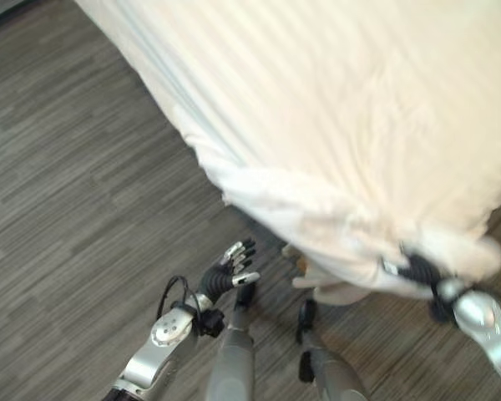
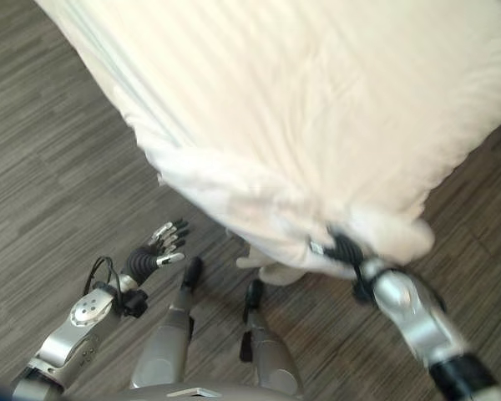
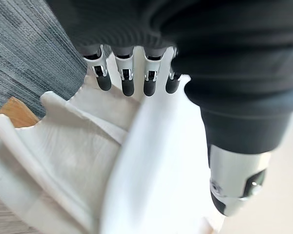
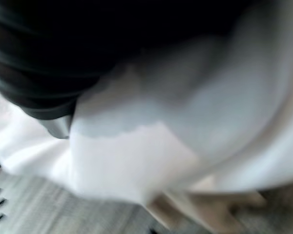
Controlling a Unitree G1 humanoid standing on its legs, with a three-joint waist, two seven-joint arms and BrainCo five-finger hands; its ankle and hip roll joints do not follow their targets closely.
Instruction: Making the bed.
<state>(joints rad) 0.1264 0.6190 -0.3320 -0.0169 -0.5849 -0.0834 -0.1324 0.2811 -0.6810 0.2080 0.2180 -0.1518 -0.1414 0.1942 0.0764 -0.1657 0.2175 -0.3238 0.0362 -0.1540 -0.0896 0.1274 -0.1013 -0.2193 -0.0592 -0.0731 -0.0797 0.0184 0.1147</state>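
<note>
White duvet [image 1: 351, 109] covers the bed across the upper right of the frame, its corner hanging at lower centre; left hand [image 1: 231, 271] hovers at lower left above the grey floor [image 1: 75, 217], fingers extended, holding nothing; right hand [image 1: 417, 269] sits buried in the corner folds, grip indeterminable.

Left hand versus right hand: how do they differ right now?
The left hand hangs free over the floor with fingers relaxed and open; the right hand is pushed into the white duvet at the bed's corner, its fingers hidden in cloth. Both sit near that corner.
</note>
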